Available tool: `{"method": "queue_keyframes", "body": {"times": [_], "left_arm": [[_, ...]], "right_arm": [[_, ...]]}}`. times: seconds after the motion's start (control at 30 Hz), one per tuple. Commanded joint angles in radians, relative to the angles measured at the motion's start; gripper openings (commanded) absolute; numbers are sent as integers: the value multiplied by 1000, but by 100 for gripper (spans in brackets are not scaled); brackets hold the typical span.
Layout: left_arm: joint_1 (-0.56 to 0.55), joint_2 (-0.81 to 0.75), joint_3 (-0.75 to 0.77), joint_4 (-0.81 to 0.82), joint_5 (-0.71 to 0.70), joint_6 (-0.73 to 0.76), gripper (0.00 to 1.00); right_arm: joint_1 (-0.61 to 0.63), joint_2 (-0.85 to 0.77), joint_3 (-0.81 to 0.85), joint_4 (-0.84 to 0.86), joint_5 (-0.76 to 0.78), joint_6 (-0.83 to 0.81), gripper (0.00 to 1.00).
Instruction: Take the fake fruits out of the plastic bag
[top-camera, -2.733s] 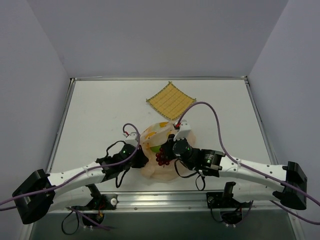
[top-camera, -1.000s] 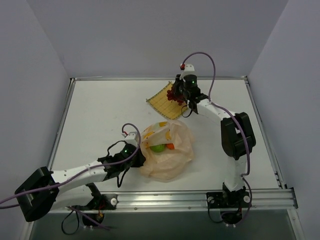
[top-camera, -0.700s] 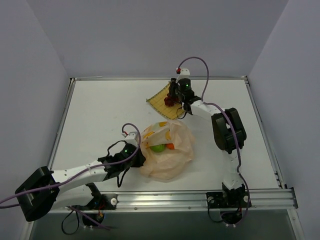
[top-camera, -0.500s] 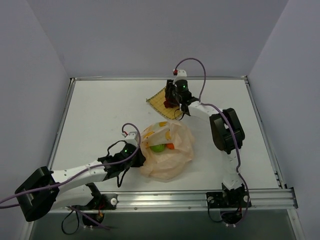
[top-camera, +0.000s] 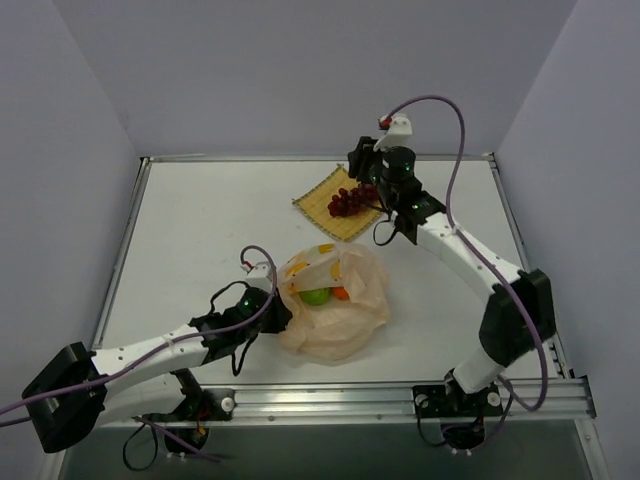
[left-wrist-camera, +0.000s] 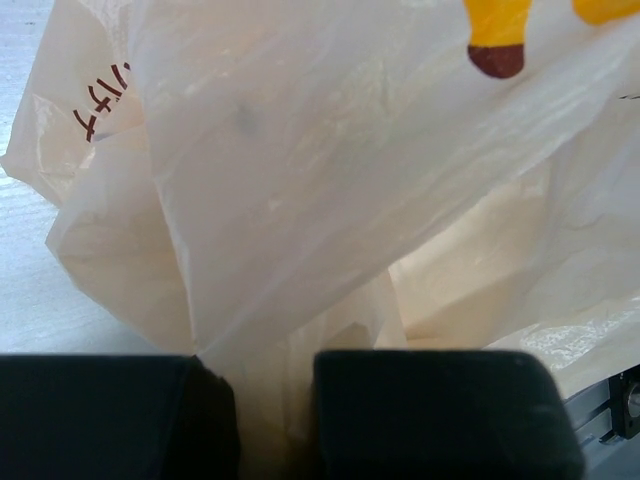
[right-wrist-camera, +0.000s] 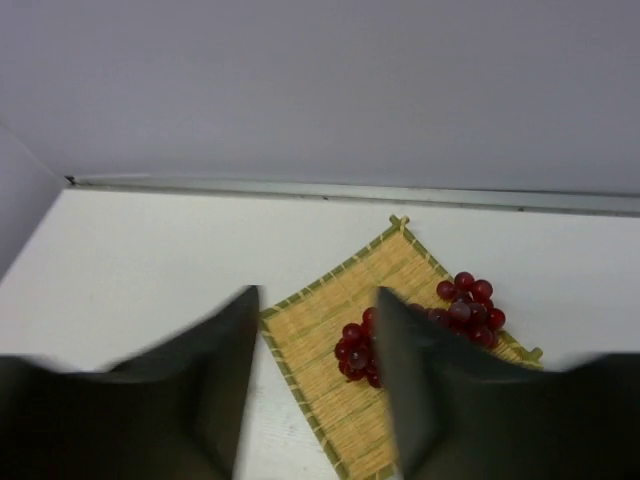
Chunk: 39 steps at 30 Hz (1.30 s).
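The dark red grape bunch (top-camera: 349, 200) lies on the woven bamboo mat (top-camera: 328, 212); it also shows in the right wrist view (right-wrist-camera: 450, 315). My right gripper (top-camera: 366, 166) is open and empty, high above the table on the near side of the grapes; in its own view (right-wrist-camera: 318, 300) the jaws stand apart over the mat (right-wrist-camera: 320, 370). The plastic bag (top-camera: 340, 315) lies open near the table's front, with a round green fruit (top-camera: 316, 296) and an orange-tinted piece (top-camera: 341, 293) showing inside. My left gripper (top-camera: 274, 308) is shut on a fold of the bag (left-wrist-camera: 270, 230) at its left edge.
The printed yellow bananas (left-wrist-camera: 500, 20) are part of the bag. The white table (top-camera: 200, 230) has raised rails at the back and sides. A metal rail (top-camera: 330, 395) runs along the front by the arm bases.
My right gripper carried the grape bunch from the bag to the mat, let it go there and drew back, now open. The left gripper keeps its hold on the bag.
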Motion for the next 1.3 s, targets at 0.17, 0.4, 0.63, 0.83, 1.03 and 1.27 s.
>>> {"method": "queue_keyframes", "body": {"times": [0.17,0.4,0.63,0.83,1.03,1.27], "left_arm": [[6,-18,48,55,-8,21,2],[4,-43,42,71,-13,3,2],[4,-81,72,60,-31,-20,2],[4,-74,63,74,-12,-36,2],[6,-61,56,109,-44,-37,2],[6,-18,49,140,-39,-37,2]], "right_arm": [[364,-497,-390,10,155,74,0],[697,-648,-637,-55,338,192,1],[751,-496,-667,-72,410,239,3],[727,-350,-612,-65,438,163,26],[687,-243,-573,-53,438,130,41],[615,-179,-570,37,351,121,64]]}}
